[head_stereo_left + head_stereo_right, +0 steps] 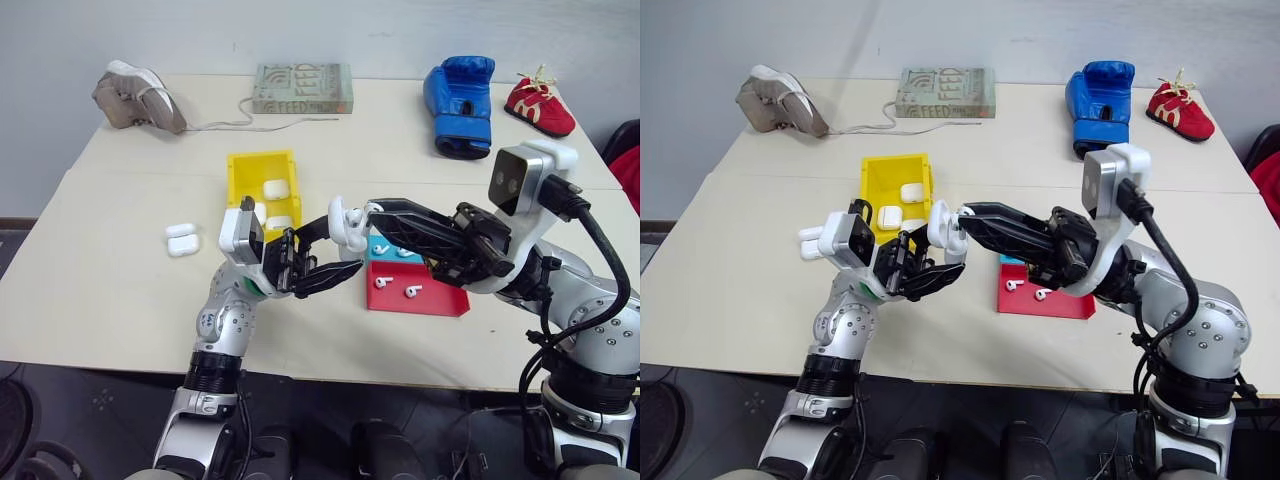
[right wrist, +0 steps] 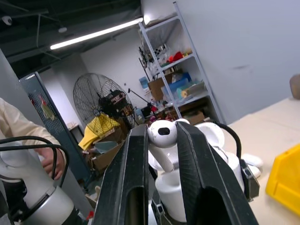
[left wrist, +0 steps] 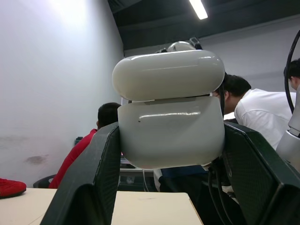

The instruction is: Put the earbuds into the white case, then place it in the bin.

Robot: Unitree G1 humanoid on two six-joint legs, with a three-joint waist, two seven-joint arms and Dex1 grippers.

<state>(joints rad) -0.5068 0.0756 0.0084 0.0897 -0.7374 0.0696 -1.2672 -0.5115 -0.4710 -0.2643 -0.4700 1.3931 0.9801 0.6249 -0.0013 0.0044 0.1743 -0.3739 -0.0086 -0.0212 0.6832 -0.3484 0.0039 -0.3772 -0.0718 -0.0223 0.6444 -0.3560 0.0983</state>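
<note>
— Where's the earbud (image 2: 162, 134)?
— Pinched in my right gripper (image 1: 372, 212), stem pointing down at the white case (image 3: 169, 111) just beneath.
— And the case?
— My left gripper (image 1: 322, 255) clamps it upright, lid open, above the table (image 1: 120, 290).

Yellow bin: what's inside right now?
The yellow bin holds at least two closed white cases. Its near end is hidden behind the left gripper, so anything there can't be seen.
</note>
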